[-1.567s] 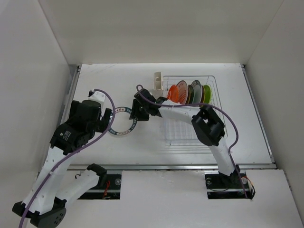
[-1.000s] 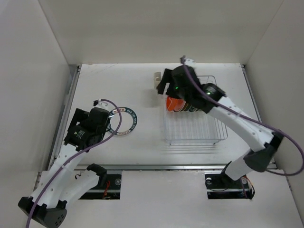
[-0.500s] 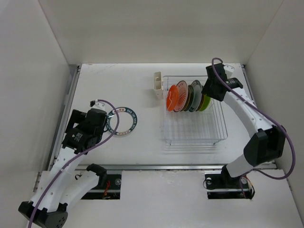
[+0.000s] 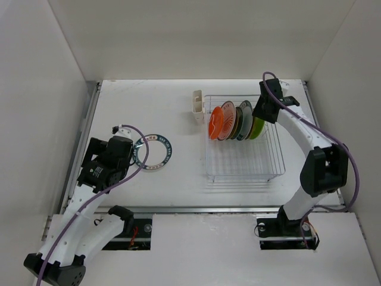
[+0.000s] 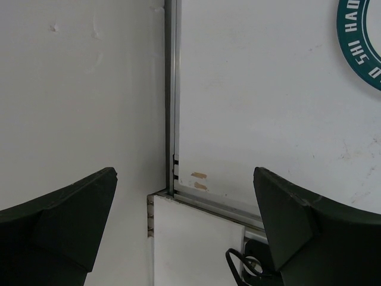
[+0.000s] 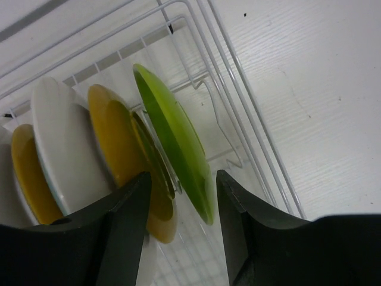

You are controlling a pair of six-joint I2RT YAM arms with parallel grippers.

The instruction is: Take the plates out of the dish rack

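The dish rack (image 4: 245, 161) stands right of centre, with a cream cutlery holder (image 4: 197, 100) on its back left side. Several plates stand on edge at its back: orange (image 4: 216, 123) at the left, lime green (image 4: 258, 127) at the right. A white plate with a dark teal rim (image 4: 153, 152) lies flat on the table. My right gripper (image 4: 262, 112) is open over the lime green plate (image 6: 172, 140), whose rim lies between the fingers; the yellow plate (image 6: 116, 149) is beside it. My left gripper (image 4: 101, 167) is open and empty, left of the teal-rimmed plate (image 5: 363, 47).
The table's left metal rail (image 5: 169, 107) and near-left corner lie under my left gripper. White walls close in on the left, back and right. The rack's wire wall (image 6: 238, 101) runs just right of the lime green plate.
My right arm swung from left of the rack across to its back right and rose over the lime green plate. My left arm drew back from the teal-rimmed plate.
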